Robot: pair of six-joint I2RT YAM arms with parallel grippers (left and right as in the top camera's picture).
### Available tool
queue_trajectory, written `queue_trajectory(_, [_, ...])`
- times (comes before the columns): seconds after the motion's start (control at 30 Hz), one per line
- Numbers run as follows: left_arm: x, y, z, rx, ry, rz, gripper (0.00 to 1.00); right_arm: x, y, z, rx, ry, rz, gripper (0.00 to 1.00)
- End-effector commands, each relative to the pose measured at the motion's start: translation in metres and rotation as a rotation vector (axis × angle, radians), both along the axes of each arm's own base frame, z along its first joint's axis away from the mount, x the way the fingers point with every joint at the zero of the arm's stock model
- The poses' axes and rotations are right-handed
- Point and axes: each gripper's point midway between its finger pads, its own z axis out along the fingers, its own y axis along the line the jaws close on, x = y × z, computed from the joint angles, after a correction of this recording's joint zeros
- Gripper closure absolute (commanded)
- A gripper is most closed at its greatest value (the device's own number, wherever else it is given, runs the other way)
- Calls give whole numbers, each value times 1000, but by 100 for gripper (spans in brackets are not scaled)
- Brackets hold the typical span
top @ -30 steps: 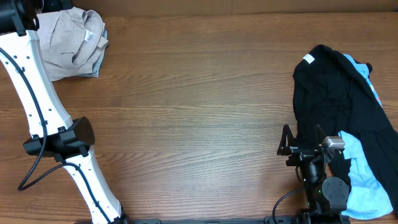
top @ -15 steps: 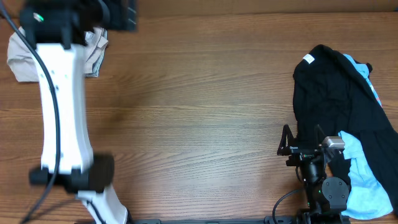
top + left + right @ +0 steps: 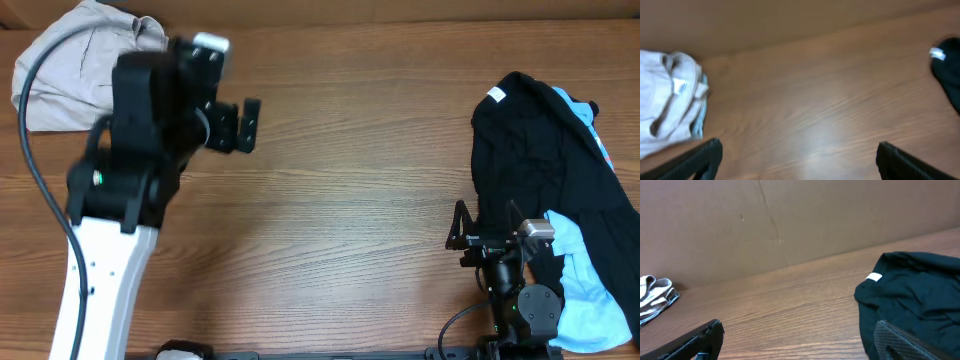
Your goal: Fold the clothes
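Observation:
The folded beige khaki shorts (image 3: 70,70) lie at the table's far left corner; they also show in the left wrist view (image 3: 667,110) and small in the right wrist view (image 3: 655,295). A black garment (image 3: 540,170) lies heaped at the right over a sky-blue garment (image 3: 580,280); the black one also shows in the right wrist view (image 3: 915,300). My left gripper (image 3: 245,125) is open and empty above the bare wood, right of the khaki shorts. My right gripper (image 3: 485,225) is open and empty near the front edge, beside the black garment.
A brown cardboard wall (image 3: 790,220) backs the wooden table (image 3: 350,200). The left arm's white link (image 3: 100,270) crosses the front left of the table. A white tag (image 3: 495,95) sits on the black garment.
The left arm has swung away from the khaki shorts toward the table's middle, leaving them at the far left corner. The right arm has not moved.

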Motion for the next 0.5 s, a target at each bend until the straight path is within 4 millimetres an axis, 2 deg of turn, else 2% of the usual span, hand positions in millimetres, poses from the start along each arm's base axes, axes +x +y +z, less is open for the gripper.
queue_trajectory(0.0, [-26,18,-24,-30,-88,54,0,0,-3,-1,-4,-7,-12,0])
queue_trajectory(0.27, [-79,46,-56,-19,-329,141,0,0,-3,-1,-4,-7,-12,0])
queue_trajectory(0.3, [-91,51,-64,-26,-378,148,0,0,-3,-1,-4,-7,-12,0])
queue_trajectory(0.47, [-108,61,-79,-28,-494,168,0,0,-3,-1,-4,-7,-12,0])
